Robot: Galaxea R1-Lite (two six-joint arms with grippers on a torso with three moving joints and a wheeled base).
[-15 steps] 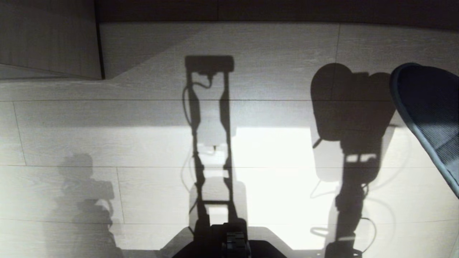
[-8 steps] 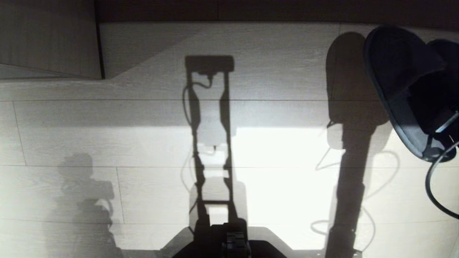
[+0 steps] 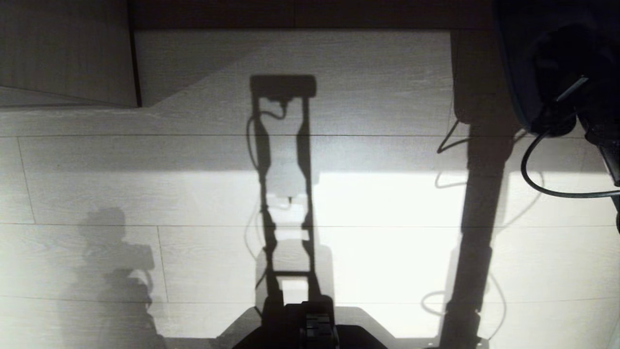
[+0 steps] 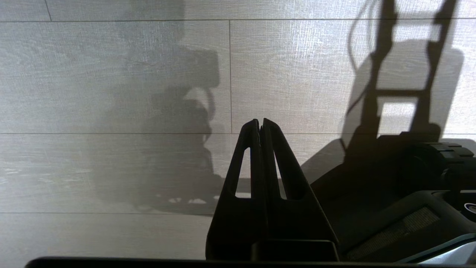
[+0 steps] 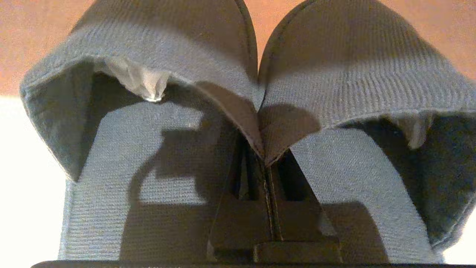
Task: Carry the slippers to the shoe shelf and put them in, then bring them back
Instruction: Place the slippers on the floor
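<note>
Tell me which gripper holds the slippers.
The right gripper: it pinches both slippers by their inner edges. The left gripper is shut on nothing, over bare floor.

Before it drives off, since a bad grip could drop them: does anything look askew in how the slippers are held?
Nothing stands out. The right gripper pinches both slippers together by their inner edges, side by side. The left gripper is shut and empty.
</note>
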